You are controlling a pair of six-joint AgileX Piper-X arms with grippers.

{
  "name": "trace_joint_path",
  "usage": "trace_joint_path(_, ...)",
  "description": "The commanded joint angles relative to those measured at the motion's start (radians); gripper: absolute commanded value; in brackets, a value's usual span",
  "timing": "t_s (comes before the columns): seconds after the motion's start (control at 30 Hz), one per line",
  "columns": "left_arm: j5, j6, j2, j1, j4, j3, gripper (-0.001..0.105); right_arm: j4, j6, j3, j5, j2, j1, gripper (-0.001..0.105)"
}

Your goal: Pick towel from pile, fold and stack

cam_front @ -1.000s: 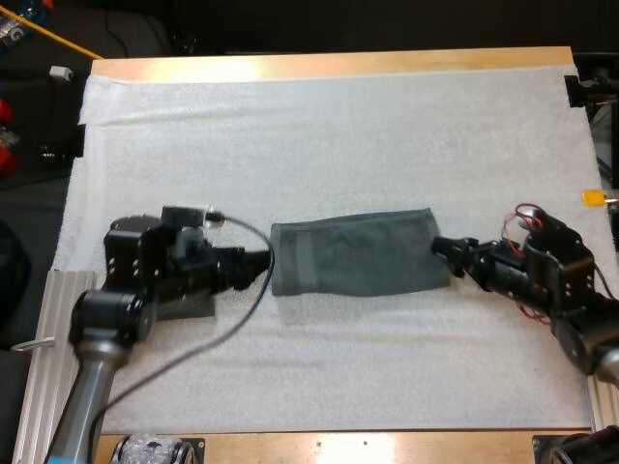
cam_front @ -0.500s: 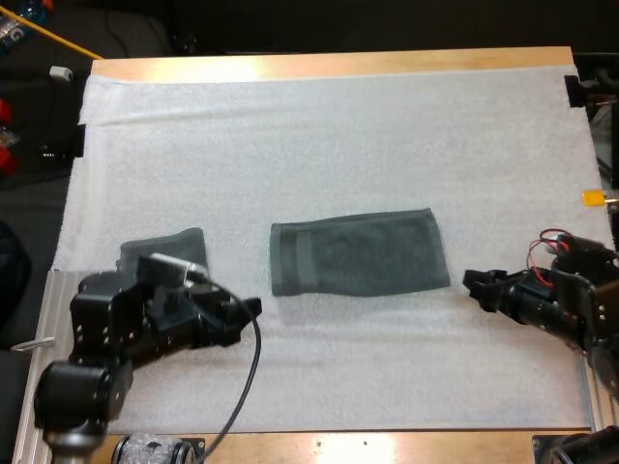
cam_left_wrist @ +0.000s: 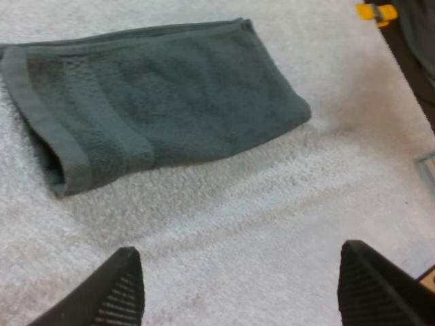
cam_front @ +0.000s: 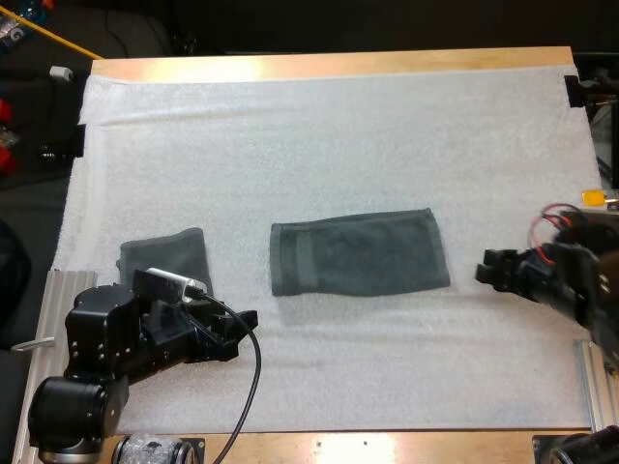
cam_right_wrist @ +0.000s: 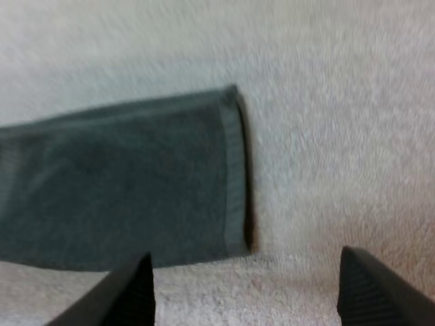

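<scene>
At the middle of the white mat [cam_front: 338, 126] lies the towel [cam_front: 358, 253], flat and folded into a long strip. Its long axis runs from 9 o'clock to 3 o'clock in the high view, with the 3 o'clock end tipped slightly toward 12. The banded hem end points to 9 o'clock, and the plain end points to 3 o'clock.

A smaller folded towel [cam_front: 164, 256] sits apart from it at about 9 o'clock (probably the start of the stack).

The left claw [cam_front: 247, 319] hovers near 8 o'clock of the strip, clear of both towels. Its fingers [cam_left_wrist: 126, 288] are spread wide and grip nothing. The right claw [cam_front: 486, 268] moves just off the 3 o'clock end, also with its fingers [cam_right_wrist: 132, 292] well apart and empty.

As I judge it, this is a pause between folds. The strip is laid out and released, but it is longer than the folded towel beside it. The next move probably calls for one more fold across the short way. That means pinching an end, most likely the two corners at 3 o'clock, and carrying it over to meet the hem at 9 o'clock. The finished towel can then go onto the small one at the mat's 9 o'clock side.
</scene>
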Motion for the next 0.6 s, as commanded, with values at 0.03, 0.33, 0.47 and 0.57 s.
trace_joint_path(0.03,-0.029,0.004,-0.003,-0.008,-0.004,-0.006,0.059,-0.043,-0.012,-0.005,-0.007,0.058,-0.004,0.056)
trace_joint_path(0.33,-0.061,0.004,-0.003,-0.008,0.008,-0.006,0.059,-0.168,-0.012,-0.005,-0.102,0.287,-0.004,0.056)
trace_joint_path(0.47,-0.061,0.004,-0.003,-0.008,0.034,-0.006,0.059,-0.208,-0.012,-0.005,-0.144,0.370,-0.018,0.056)
trace_joint_path(0.57,-0.061,0.004,-0.003,-0.008,0.060,-0.006,0.059,-0.220,-0.012,-0.005,-0.180,0.439,-0.067,0.056)
